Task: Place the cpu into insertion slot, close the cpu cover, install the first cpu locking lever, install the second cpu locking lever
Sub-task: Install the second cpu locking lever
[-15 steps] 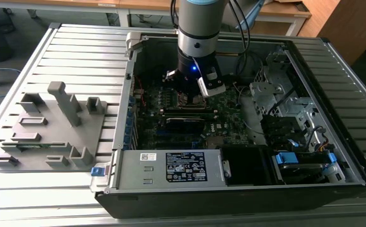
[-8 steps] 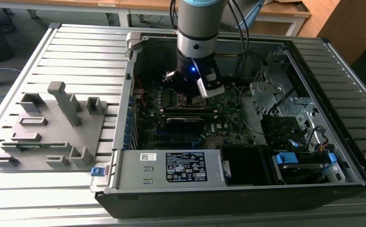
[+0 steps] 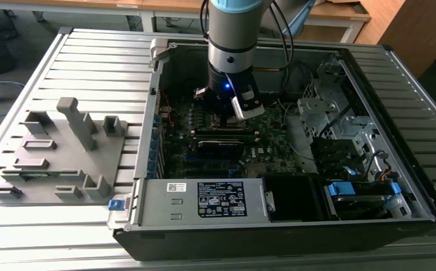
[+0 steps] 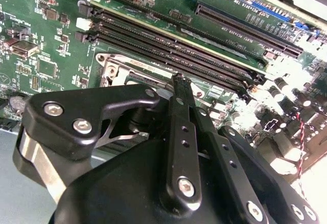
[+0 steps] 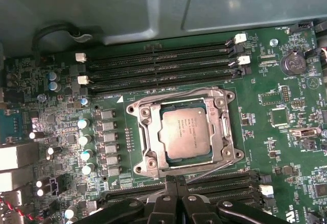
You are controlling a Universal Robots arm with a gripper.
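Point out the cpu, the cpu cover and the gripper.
cpu (image 5: pixel 185 132), first wrist view, middle of metal top.
cpu cover (image 5: pixel 226 130), first wrist view, one side bar.
gripper (image 5: pixel 176 181), first wrist view, between fingertips.

The cpu (image 5: pixel 186 132) sits in the insertion slot (image 5: pixel 141 113) with the cpu cover (image 5: pixel 223 128) lying down around it, on the motherboard (image 5: pixel 265 112) between two banks of memory slots (image 5: pixel 158 66). In the exterior view the gripper (image 3: pixel 229 113) stands over the board inside the computer case (image 3: pixel 398 113), towards its far edge, and a fixture tray (image 3: pixel 52 164) lies on the table (image 3: pixel 89 56) beside the case, at the exterior view's left
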